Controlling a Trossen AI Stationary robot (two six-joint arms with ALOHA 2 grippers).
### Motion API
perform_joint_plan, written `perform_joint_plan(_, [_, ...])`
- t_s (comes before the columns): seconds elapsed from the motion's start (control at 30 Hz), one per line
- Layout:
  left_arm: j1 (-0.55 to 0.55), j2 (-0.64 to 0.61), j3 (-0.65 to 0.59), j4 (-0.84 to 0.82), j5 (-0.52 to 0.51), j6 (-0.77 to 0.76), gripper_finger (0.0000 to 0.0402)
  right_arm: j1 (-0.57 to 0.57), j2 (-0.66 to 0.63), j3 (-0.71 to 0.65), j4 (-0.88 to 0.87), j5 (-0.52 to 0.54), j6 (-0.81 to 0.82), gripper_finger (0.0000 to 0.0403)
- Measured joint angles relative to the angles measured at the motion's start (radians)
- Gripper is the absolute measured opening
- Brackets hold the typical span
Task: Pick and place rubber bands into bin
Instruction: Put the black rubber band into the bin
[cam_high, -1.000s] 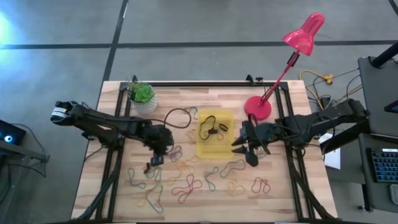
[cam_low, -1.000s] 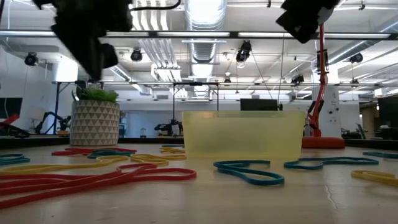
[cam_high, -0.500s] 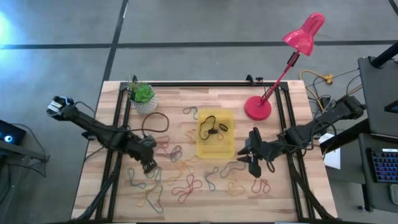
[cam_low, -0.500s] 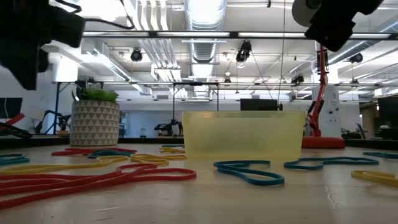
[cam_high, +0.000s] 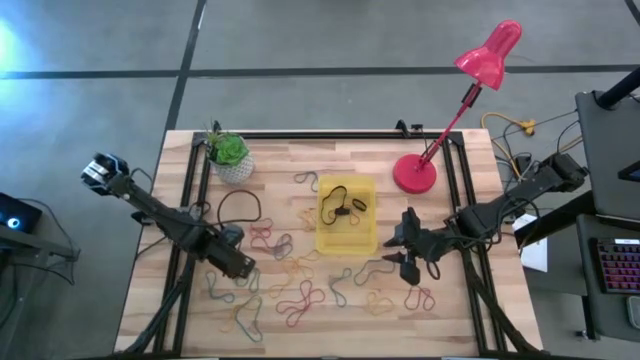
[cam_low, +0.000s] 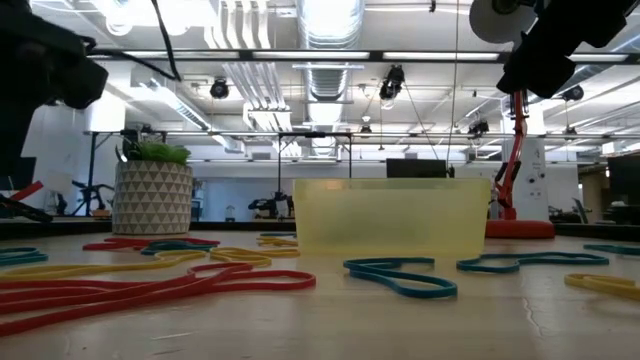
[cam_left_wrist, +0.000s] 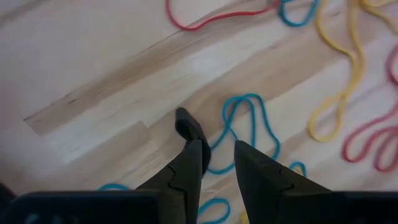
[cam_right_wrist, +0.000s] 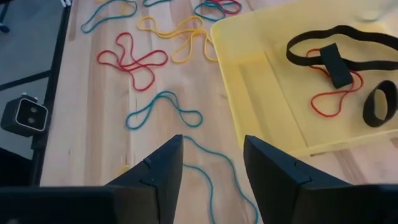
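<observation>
We see the left gripper (cam_high: 243, 268) low over the wooden table (cam_high: 460, 300), on the left side of the scatter of rubber bands (cam_high: 300, 295), well apart from the yellow bin (cam_high: 346, 243). In its wrist view its two dark fingers (cam_left_wrist: 186, 171) stand a narrow gap apart with nothing between them, poised just above a blue rubber band (cam_left_wrist: 249, 127) that loops across the boards; red and yellow bands lie nearby. The right gripper (cam_high: 407, 262) hovers just beside the bin's right edge, toward the front of the table, its fingers (cam_right_wrist: 155, 168) spread wider and likewise holding nothing. Between and beyond those fingers we see a blue band (cam_right_wrist: 163, 111) lying flat on the wood, a red loop (cam_right_wrist: 132, 59) and a yellow one (cam_right_wrist: 177, 31) farther on. The bin sits near the middle of the table and already holds a few bands: a wide black loop (cam_right_wrist: 339, 37), a thin red one (cam_right_wrist: 329, 102) and a thick black ring (cam_right_wrist: 379, 106) against its floor. Most bands remain loose on the table in front of the bin. A small potted plant (cam_high: 229, 154) stands at the back left corner, and a pink desk lamp (cam_high: 415, 172) has its base at the back right.
</observation>
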Motion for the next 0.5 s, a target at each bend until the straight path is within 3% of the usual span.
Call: perform_joint_plan(0.5, [-0.006,0.145,0.007,0.021,0.047,-0.024,0.016,0.0,-0.019,0.0,0.003,-0.006,-0.004,0.0171])
